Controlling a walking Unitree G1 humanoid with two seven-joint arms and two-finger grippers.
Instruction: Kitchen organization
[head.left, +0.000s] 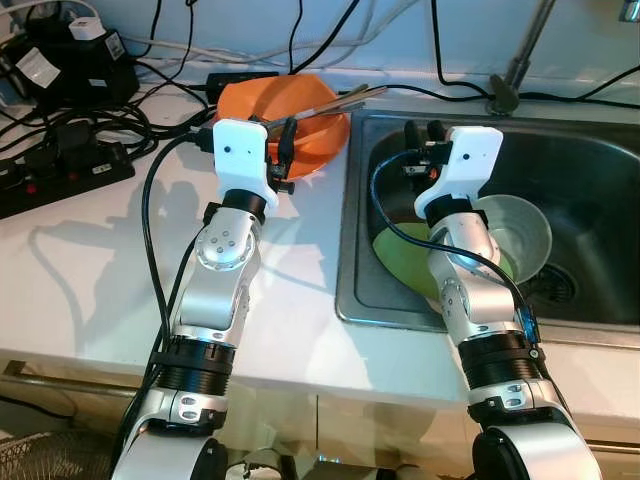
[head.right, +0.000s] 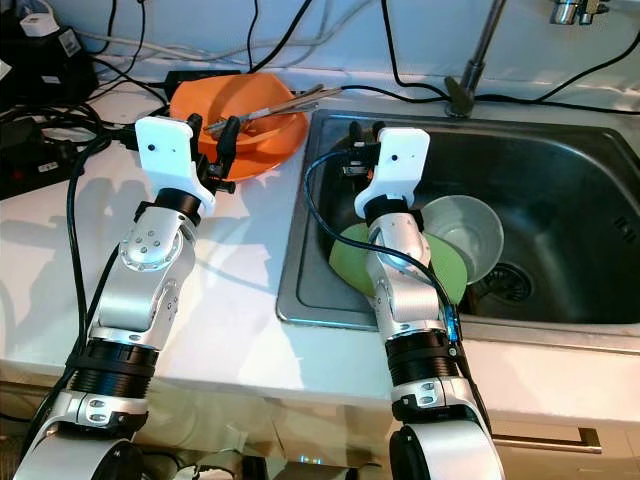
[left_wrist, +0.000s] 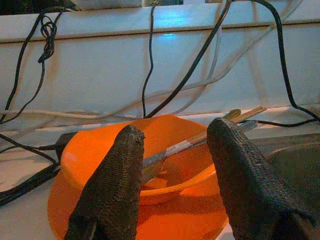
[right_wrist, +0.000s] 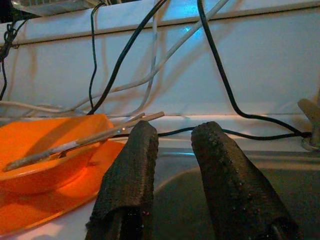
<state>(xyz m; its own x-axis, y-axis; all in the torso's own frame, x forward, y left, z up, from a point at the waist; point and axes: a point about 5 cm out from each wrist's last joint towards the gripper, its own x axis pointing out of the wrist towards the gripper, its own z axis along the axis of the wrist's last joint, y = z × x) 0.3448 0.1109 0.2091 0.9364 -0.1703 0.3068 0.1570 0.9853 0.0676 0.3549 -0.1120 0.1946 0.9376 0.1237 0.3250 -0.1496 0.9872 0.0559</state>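
Note:
An orange bowl (head.left: 305, 115) sits on an orange plate (left_wrist: 165, 220) on the white counter, right beside the sink. Chopsticks and a metal utensil (head.left: 340, 98) lie across the bowl, their ends sticking out toward the sink. My left gripper (head.left: 285, 150) is raised just in front of the bowl, open, with nothing between its fingers (left_wrist: 120, 170). Over the sink's left part, my right gripper (head.left: 425, 135) is open and holds nothing. In the sink lie a green plate (head.left: 395, 255) and a pale translucent bowl (head.left: 525, 235), partly hidden by my right arm.
The steel sink (head.left: 600, 170) has a drain (head.left: 555, 285) and a faucet base (head.left: 503, 95) at its back rim. A black power strip (head.left: 60, 175), a black device (head.left: 70, 60) and several cables crowd the counter's back left. Bare counter (head.left: 90, 280) lies in front.

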